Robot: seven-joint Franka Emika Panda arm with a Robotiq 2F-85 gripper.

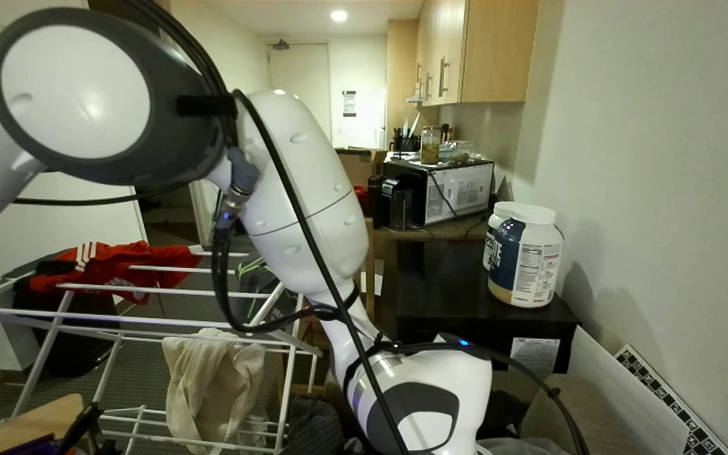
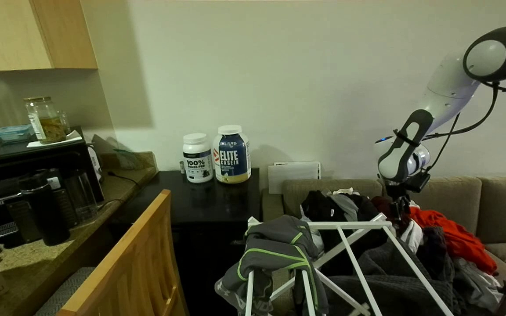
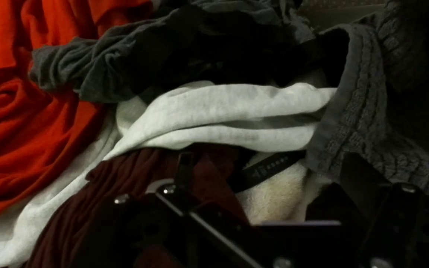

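My gripper (image 3: 269, 164) stands open in the wrist view, its two dark fingers wide apart with nothing gripped. Between and beyond them lie a cream fuzzy cloth (image 3: 274, 197), a black strap (image 3: 264, 171) with pale print and a folded white cloth (image 3: 237, 104). Maroon fabric (image 3: 132, 175) is by the left finger, grey ribbed knit (image 3: 356, 111) by the right. A bright red cloth (image 3: 32, 130) fills the left side. In an exterior view the gripper (image 2: 399, 210) points down at the clothes pile; whether it touches cannot be told. The frame's bottom edge hides it in the other camera's picture.
A white drying rack (image 2: 358, 225) stands before the sofa (image 2: 455, 197), bearing a grey garment with green seams (image 2: 275, 250). Two supplement tubs, one blue and white (image 2: 233, 158), stand on a dark cabinet (image 2: 200, 206). A wooden chair (image 2: 125, 263) is near the counter.
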